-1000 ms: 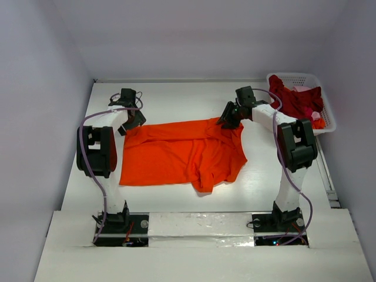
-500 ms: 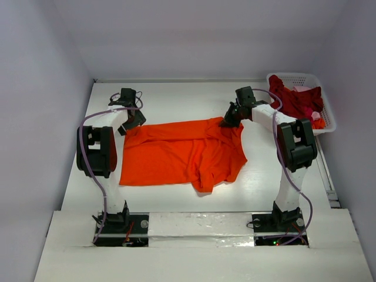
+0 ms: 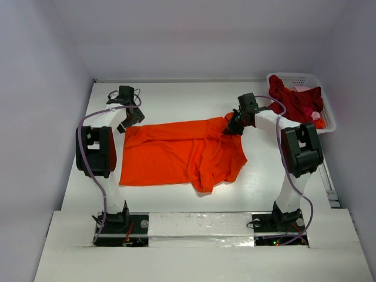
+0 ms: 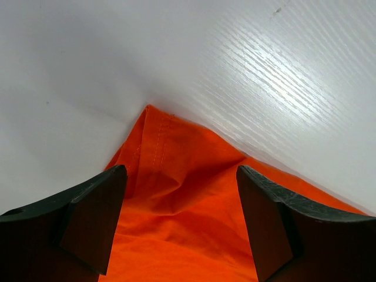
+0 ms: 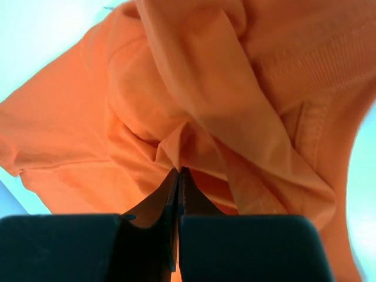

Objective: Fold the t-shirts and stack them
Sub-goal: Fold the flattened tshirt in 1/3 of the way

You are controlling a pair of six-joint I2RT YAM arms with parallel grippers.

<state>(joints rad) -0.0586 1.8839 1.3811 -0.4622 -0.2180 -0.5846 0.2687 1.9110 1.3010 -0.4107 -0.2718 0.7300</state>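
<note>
Orange t-shirt [image 3: 182, 154] lies mid-frame on the white table [image 3: 176, 97]. It is mostly spread flat, with the right side rumpled and lapped over itself. Dark red t-shirts [image 3: 294, 97] are heaped in the white basket [image 3: 326, 106], upper right of the frame.

Right gripper [image 5: 178, 173] is clenched on a pinch of orange cloth at the shirt's upper right edge. Left gripper [image 4: 182, 194] is spread wide, fingers either side of the upper left corner, with the cloth between them ungrasped.

Both arms reach up-frame from their bases, wrists angled down.

White arms [image 3: 113, 187] with black joints [image 3: 97, 151], black claws [image 4: 179, 205] [image 5: 178, 191] and purple cables [image 3: 87, 170].
</note>
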